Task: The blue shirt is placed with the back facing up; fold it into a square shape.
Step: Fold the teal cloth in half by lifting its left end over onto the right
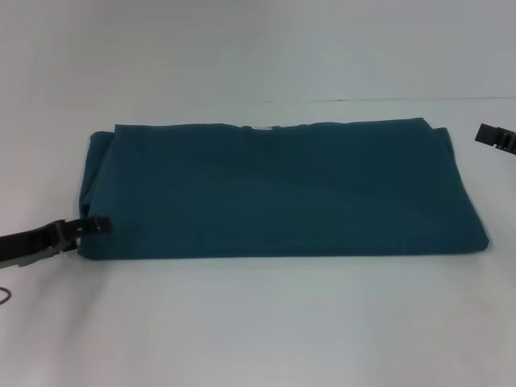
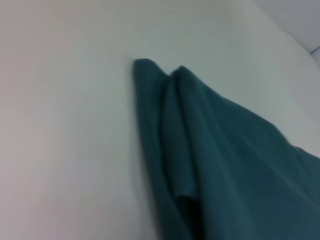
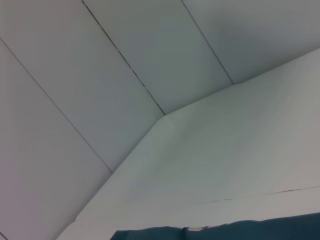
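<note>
The dark teal-blue soft fabric shirt lies on the white tabletop, already folded into a long flat band that runs across the middle of the head view from the robot's left to its right. Its plain side faces up. The near long edge is a smooth straight fold; the far edge is less tidy, and a small pale patch shows at the middle of it. At the left end the cloth is rounded and stacked in layers.

The left gripper reaches in low from the left edge of the head view, and its dark tip touches the near left corner of the band, right at the tabletop. Whether its jaws are spread or pressed together on the cloth I cannot tell. The left wrist view looks along that end of the shirt, where 2 rounded folds of fabric lie side by side with a dark hollow between them, resting on the bare white surface.

The right gripper shows only as a dark piece at the right edge of the head view, near the far right corner of the band yet apart from it; the state of its jaws cannot be told. The right wrist view catches a strip of teal cloth along one edge, with the white tabletop and pale wall panels beyond.
</note>
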Motion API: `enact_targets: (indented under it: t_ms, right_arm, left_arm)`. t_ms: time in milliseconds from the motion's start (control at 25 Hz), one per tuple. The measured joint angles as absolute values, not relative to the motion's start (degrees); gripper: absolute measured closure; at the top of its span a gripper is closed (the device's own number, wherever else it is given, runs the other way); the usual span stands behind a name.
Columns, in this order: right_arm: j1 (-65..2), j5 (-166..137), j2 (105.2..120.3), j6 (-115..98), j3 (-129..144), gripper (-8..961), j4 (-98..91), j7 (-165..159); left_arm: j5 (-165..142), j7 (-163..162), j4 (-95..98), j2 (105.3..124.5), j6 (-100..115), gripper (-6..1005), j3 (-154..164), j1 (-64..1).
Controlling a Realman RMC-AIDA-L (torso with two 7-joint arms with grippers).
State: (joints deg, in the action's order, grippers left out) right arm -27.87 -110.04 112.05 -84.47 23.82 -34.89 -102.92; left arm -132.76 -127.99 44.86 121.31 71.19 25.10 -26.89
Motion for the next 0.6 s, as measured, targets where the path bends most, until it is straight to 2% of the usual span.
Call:
enact_targets:
  t_ms: [320,600]
  right_arm:
    - [-27.86,-110.04,112.05,-84.46,23.82,250,-34.89,-102.91]
    - [-27.86,-109.94,111.97,-84.44,23.82,249,-34.89,-103.04]
  left_arm:
    - [-134.32,-130.87,48.99,120.73,75.31,103,25.03,-24.82]
    - [-137.89,-131.77,49.78,120.59,78.21,104,25.8,-25.48]
